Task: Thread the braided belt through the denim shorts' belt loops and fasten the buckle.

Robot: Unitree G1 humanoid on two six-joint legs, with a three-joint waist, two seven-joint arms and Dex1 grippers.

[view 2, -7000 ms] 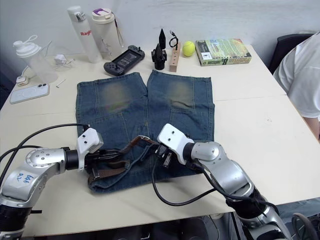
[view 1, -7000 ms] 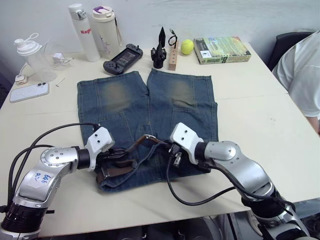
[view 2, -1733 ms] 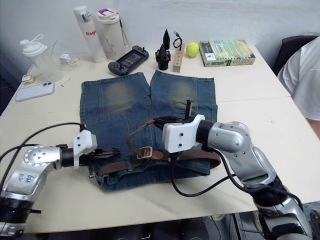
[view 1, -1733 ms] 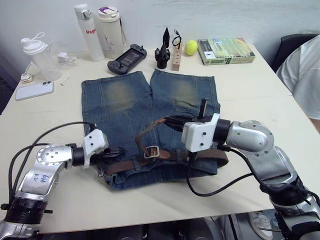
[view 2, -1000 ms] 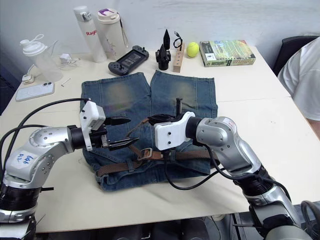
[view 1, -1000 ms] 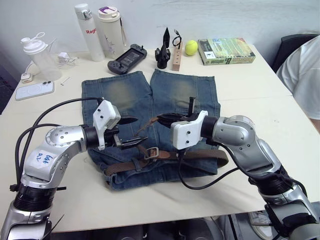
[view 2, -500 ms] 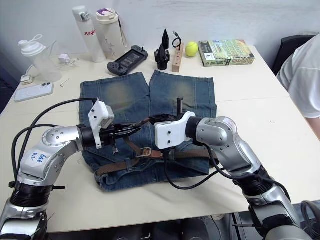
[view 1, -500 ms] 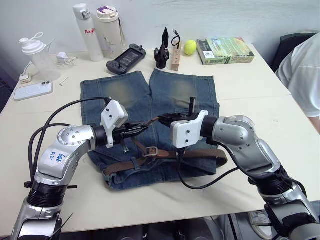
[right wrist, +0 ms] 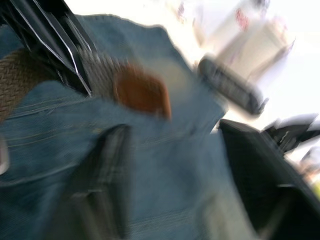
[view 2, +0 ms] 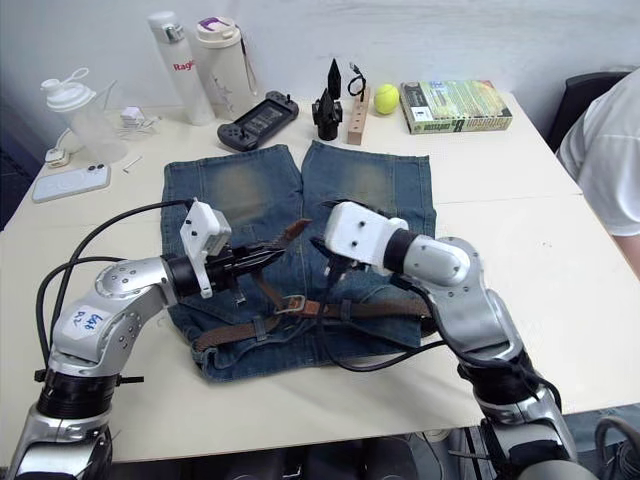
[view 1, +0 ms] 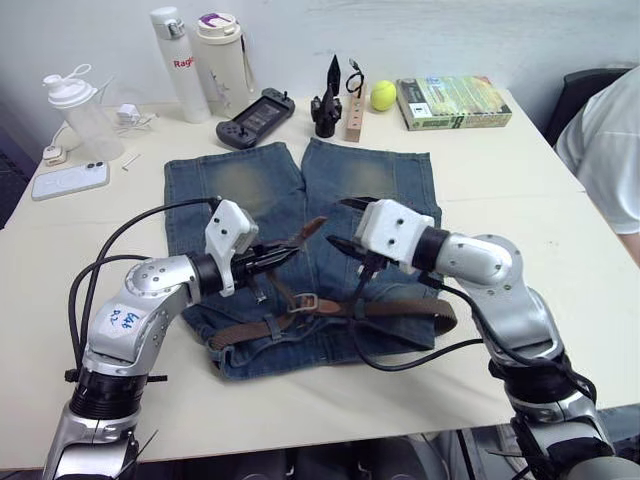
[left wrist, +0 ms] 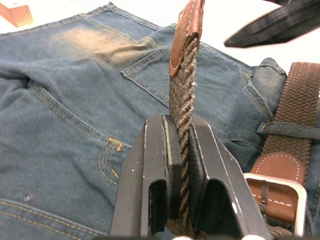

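The shorts [view 1: 300, 215] lie flat on the table [view 1: 520, 190], waistband toward the robot. The belt [view 1: 400, 308] runs along the waistband through the loops, with its buckle [view 1: 303, 301] resting near the middle of the waistband. The free end of the belt rises from there toward the legs of the shorts.

Left hand [left wrist: 181, 145]: clamped narrow on the woven part of the free end, just below the leather tip [left wrist: 187, 30], holding it lifted off the denim.

Right hand [view 1: 345, 222]: fingers spread wide, holding nothing, poised just beside the leather tip.

Risks, as judged:
- The grip sits on soft braid, which may slide or flex, letting the tip droop away before the strap can be pulled tight through the buckle.
- The buckle lies loose and unheld; pulling the threaded strap would likely drag it along the waistband rather than tighten the belt.
- Pulling the free end could drag the belt back through the loops or bunch the denim.
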